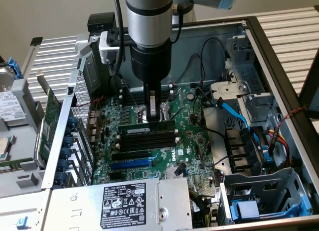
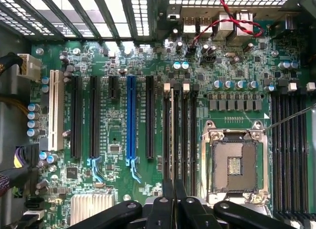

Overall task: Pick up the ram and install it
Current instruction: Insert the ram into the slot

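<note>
The ram is a long green stick with black chips. It stands on edge, level, right over the bank of black memory slots in the middle of the motherboard. My gripper comes straight down from the arm and is shut on the ram's middle. In the wrist view the fingertips are closed on either side of the ram, and the ram runs away from them edge-on as a thin dark strip. It lies along the memory slots with white end clips. Whether the ram's lower edge touches a slot I cannot tell.
The open case has a power supply at the front, a drive cage and a blue cable on the exterior view's right. A green expansion card lies outside on the left. The empty CPU socket sits beside the slots.
</note>
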`<state>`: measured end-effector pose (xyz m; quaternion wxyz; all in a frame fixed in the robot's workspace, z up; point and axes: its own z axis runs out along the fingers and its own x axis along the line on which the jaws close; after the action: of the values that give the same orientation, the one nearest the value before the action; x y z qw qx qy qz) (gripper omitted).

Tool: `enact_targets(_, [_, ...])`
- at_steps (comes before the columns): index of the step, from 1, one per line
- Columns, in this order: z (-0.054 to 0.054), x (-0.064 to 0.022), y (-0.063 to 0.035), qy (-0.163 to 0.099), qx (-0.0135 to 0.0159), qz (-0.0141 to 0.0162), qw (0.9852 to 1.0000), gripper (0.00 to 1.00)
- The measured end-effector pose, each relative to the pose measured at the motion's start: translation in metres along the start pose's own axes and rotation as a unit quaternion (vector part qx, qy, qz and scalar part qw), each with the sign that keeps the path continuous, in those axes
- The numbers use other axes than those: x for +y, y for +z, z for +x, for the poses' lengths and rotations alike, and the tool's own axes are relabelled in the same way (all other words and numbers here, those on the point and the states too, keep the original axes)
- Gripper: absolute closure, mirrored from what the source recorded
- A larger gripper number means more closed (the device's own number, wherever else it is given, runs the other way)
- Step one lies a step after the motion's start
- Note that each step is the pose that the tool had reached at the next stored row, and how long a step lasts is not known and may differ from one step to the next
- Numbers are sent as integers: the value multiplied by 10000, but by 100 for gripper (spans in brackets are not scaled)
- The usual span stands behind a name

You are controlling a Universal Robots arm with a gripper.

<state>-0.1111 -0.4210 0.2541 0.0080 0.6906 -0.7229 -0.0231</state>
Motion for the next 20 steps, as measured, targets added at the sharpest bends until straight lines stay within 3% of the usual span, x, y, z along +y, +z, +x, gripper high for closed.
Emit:
enact_targets(15, [11,-5,68,-1,1,-1,10000,88])
enact_targets(20, [1,-5,82,0,20,0,10000,88])
